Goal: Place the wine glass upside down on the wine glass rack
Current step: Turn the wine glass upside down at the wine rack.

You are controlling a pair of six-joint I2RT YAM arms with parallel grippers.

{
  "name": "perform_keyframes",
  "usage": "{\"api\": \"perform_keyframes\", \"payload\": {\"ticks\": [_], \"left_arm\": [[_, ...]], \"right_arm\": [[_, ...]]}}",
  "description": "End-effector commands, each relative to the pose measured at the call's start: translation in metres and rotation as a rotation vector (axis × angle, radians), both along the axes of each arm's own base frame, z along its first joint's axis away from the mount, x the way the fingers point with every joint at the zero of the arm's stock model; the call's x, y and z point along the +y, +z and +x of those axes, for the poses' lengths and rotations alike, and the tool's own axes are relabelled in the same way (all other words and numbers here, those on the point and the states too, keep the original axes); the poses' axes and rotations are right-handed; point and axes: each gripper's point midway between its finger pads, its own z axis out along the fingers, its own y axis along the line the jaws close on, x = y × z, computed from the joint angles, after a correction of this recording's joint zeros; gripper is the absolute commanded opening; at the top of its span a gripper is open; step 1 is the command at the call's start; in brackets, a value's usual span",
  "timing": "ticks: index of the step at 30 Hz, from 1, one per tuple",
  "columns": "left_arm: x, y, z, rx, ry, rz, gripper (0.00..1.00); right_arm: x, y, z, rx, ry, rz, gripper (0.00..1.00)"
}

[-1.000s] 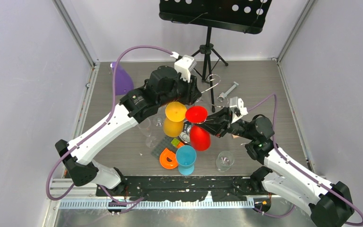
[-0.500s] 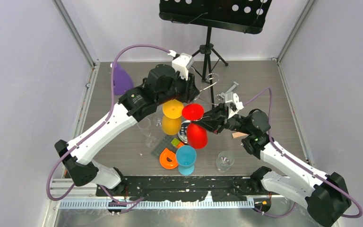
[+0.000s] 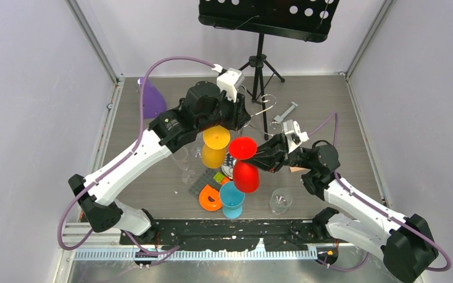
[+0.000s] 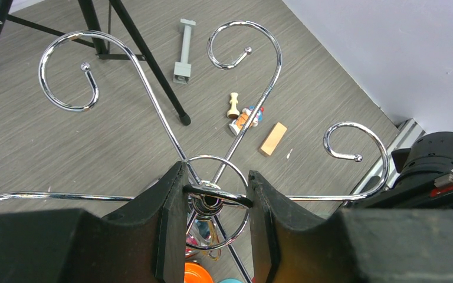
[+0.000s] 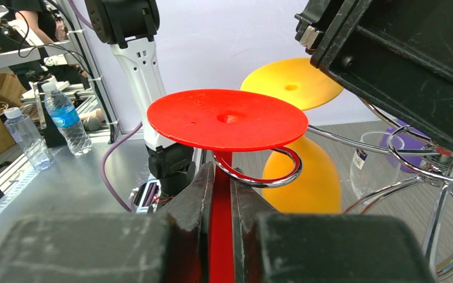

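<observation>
The chrome wine glass rack (image 3: 265, 104) stands mid-table under my left arm. My left gripper (image 3: 238, 119) is shut on the wire loop at the rack's top (image 4: 215, 197); the curled arms (image 4: 245, 50) spread out beyond it. My right gripper (image 3: 259, 159) is shut on the stem of a red wine glass (image 3: 246, 175), held upside down with its foot (image 5: 227, 118) on top. The stem sits inside one curled wire arm (image 5: 271, 177), just below the foot. A yellow glass (image 3: 214, 154) hangs upside down on the rack beside it (image 5: 307, 177).
A black music stand (image 3: 261, 59) stands behind the rack. A blue glass (image 3: 232, 197), an orange piece (image 3: 210, 198) and clear glasses (image 3: 281, 200) (image 3: 181, 158) are in front. A purple object (image 3: 151, 99) lies far left. A grey bolt (image 4: 183, 53) and a wooden block (image 4: 272, 138) lie at right.
My right gripper has shifted the red glass slightly left, then nearer, its foot still beside the yellow glass. The left arm has barely moved.
</observation>
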Motion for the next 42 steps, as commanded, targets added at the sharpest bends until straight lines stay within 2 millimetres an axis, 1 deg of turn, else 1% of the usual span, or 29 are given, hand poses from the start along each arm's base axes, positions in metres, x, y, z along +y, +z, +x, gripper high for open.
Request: {"api": "perform_keyframes", "payload": {"ticks": [1,5,6,7,8,9,11,12,13,14,15,16,18,19,20,21,23,25,26,27,28,29,30,31,32,33,34,37,42], "left_arm": [[0.0,0.01,0.002,-0.023,0.004,-0.016,0.0],[0.001,0.009,0.001,-0.023,0.006,-0.015,0.0],[0.001,0.01,0.001,-0.023,0.005,-0.015,0.0],[0.001,0.009,0.002,-0.024,0.006,-0.015,0.0],[0.001,0.01,0.001,-0.025,0.006,-0.017,0.0],[0.001,0.01,0.001,-0.025,0.006,-0.018,0.0],[0.0,0.009,0.001,-0.023,0.004,-0.019,0.0],[0.0,0.009,0.002,-0.022,0.004,-0.019,0.0],[-0.001,0.009,0.001,-0.021,0.002,-0.022,0.0],[-0.001,0.009,0.001,-0.021,0.002,-0.023,0.0],[-0.001,0.01,0.001,-0.022,0.001,-0.024,0.0],[-0.001,0.01,0.001,-0.023,0.001,-0.026,0.0],[-0.001,0.012,0.001,-0.024,0.001,-0.028,0.0],[0.0,0.012,0.001,-0.023,0.002,-0.028,0.0],[0.0,0.012,0.001,-0.024,0.002,-0.029,0.0],[0.0,0.013,0.0,-0.025,0.001,-0.03,0.0],[0.0,0.013,0.0,-0.026,0.0,-0.03,0.0],[0.001,0.013,-0.001,-0.026,-0.001,-0.03,0.04],[0.001,0.014,-0.001,-0.027,-0.002,-0.03,0.06],[0.0,0.015,-0.001,-0.028,-0.002,-0.033,0.06],[0.0,0.016,-0.001,-0.029,-0.004,-0.036,0.07],[0.0,0.016,-0.001,-0.031,-0.004,-0.038,0.08],[0.0,0.016,-0.001,-0.032,-0.004,-0.039,0.09],[0.0,0.017,-0.001,-0.033,-0.005,-0.04,0.1],[0.0,0.017,-0.001,-0.033,-0.005,-0.042,0.11],[0.0,0.017,-0.002,-0.032,-0.006,-0.043,0.12],[0.0,0.019,-0.002,-0.033,-0.007,-0.046,0.14],[0.001,0.023,-0.003,-0.04,-0.007,-0.055,0.26],[0.006,0.035,-0.004,-0.064,0.007,-0.074,0.38]], "right_arm": [[-0.014,0.037,-0.027,-0.193,0.017,0.111,0.05],[-0.019,0.035,-0.009,-0.171,-0.115,0.103,0.06],[-0.021,0.031,-0.006,-0.167,-0.146,0.085,0.06],[-0.024,0.03,0.001,-0.154,-0.191,0.085,0.06],[-0.027,0.028,0.004,-0.158,-0.222,0.076,0.06],[-0.03,0.028,0.011,-0.143,-0.268,0.08,0.05],[-0.034,0.025,0.019,-0.129,-0.326,0.066,0.06],[-0.035,0.021,0.022,-0.126,-0.343,0.045,0.05],[-0.035,0.023,0.024,-0.127,-0.355,0.04,0.05],[-0.033,0.014,0.029,-0.111,-0.363,0.001,0.05],[-0.033,0.018,0.03,-0.116,-0.365,-0.008,0.05],[-0.03,0.007,0.035,-0.095,-0.368,-0.058,0.05],[-0.026,0.005,0.039,-0.09,-0.36,-0.112,0.06],[-0.024,-0.007,0.043,-0.073,-0.36,-0.159,0.06],[-0.023,-0.006,0.045,-0.073,-0.36,-0.171,0.06],[-0.022,-0.014,0.047,-0.06,-0.361,-0.202,0.06],[-0.023,-0.019,0.048,-0.056,-0.365,-0.222,0.09],[-0.024,-0.019,0.048,-0.058,-0.373,-0.219,0.14],[-0.025,-0.021,0.049,-0.056,-0.381,-0.22,0.23],[-0.027,-0.018,0.048,-0.064,-0.39,-0.211,0.28],[-0.029,-0.02,0.05,-0.062,-0.405,-0.21,0.36],[-0.032,-0.016,0.048,-0.072,-0.415,-0.201,0.39],[-0.035,-0.013,0.047,-0.083,-0.429,-0.193,0.45],[-0.037,-0.013,0.046,-0.081,-0.436,-0.193,0.48],[-0.041,-0.009,0.045,-0.088,-0.455,-0.182,0.53],[-0.044,-0.008,0.046,-0.084,-0.471,-0.181,0.55],[-0.047,-0.003,0.043,-0.095,-0.48,-0.167,0.58],[-0.055,0.001,0.037,-0.096,-0.5,-0.159,0.64],[-0.067,0.01,0.02,-0.113,-0.503,-0.132,0.68]]}}
